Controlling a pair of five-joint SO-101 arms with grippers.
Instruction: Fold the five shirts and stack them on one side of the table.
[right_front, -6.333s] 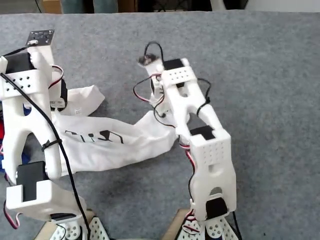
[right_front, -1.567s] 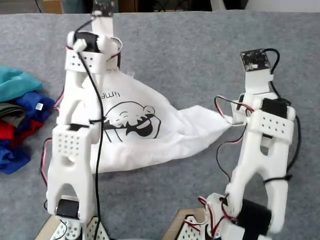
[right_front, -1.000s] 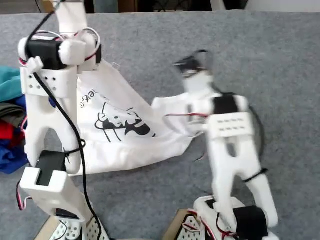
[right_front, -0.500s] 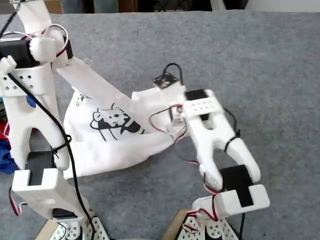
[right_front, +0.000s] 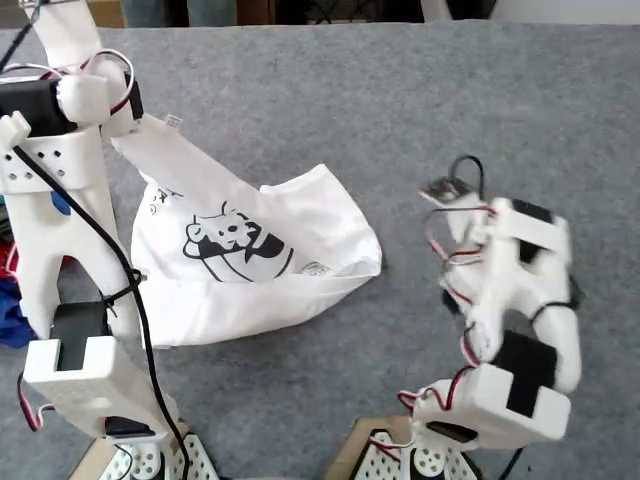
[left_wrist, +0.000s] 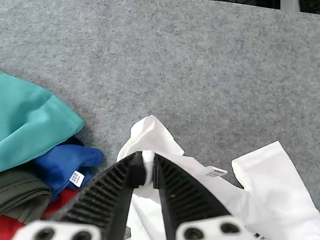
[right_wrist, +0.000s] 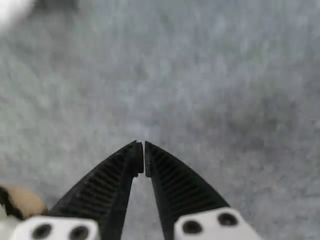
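High view, white shirt (right_front: 300, 220), long axis crosswise

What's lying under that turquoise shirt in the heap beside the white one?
A blue shirt pokes out from beneath the turquoise shirt, with a dark green shirt and a red shirt beside it. How far they reach underneath is covered.

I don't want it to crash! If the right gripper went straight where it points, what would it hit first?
Probably just the grey table: the right gripper points at it, nothing between, though depth is unclear.
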